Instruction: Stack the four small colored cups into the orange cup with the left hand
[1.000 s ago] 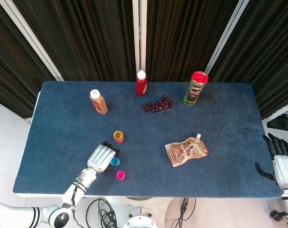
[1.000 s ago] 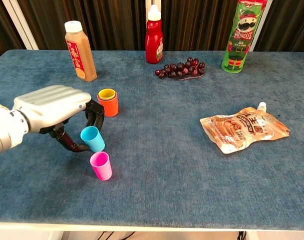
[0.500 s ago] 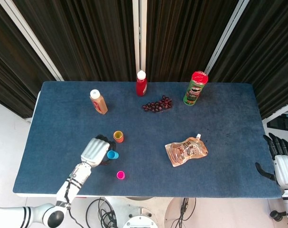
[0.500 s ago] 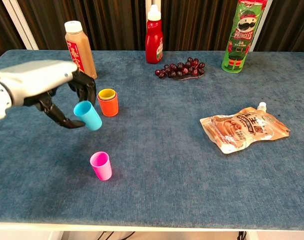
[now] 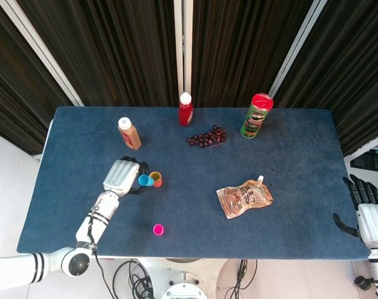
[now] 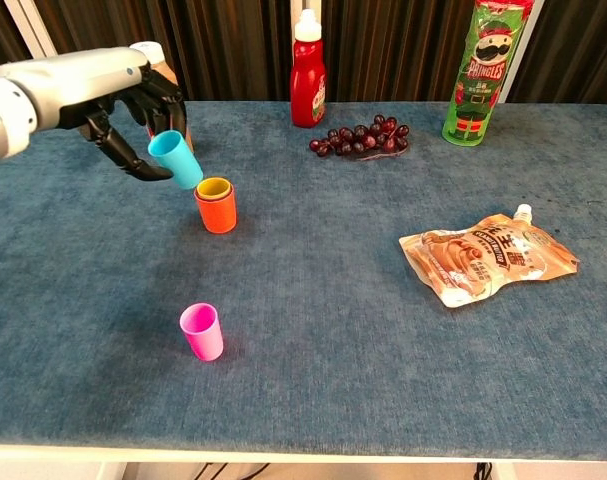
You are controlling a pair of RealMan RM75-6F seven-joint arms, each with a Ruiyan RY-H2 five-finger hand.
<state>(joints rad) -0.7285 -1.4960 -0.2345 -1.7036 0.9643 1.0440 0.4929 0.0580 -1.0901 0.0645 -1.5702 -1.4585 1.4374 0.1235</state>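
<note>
- Left hand (image 6: 113, 95): raised above the table, fingers clamped on the blue cup (image 6: 176, 158); cup tilted, its mouth toward the hand.
- Orange cup (image 6: 217, 211): upright, a yellow cup (image 6: 214, 188) nested inside; it lies just below and to the right of the blue cup in the chest view.
- Pink cup (image 6: 202, 331): upright, well apart, nearer the table's front edge.
- Right hand (image 5: 365, 205): beside the table's right edge, empty, fingers apart.

The orange cup (image 6: 217, 211) stands upright on the bench's left half, a yellow cup (image 6: 214, 187) nested inside. A blue cup (image 6: 176, 159) – tilted, off the bench – is held in the left hand (image 6: 103, 85) just above-left of it. A pink cup (image 6: 202, 331) stands upright near the front edge.
</note>
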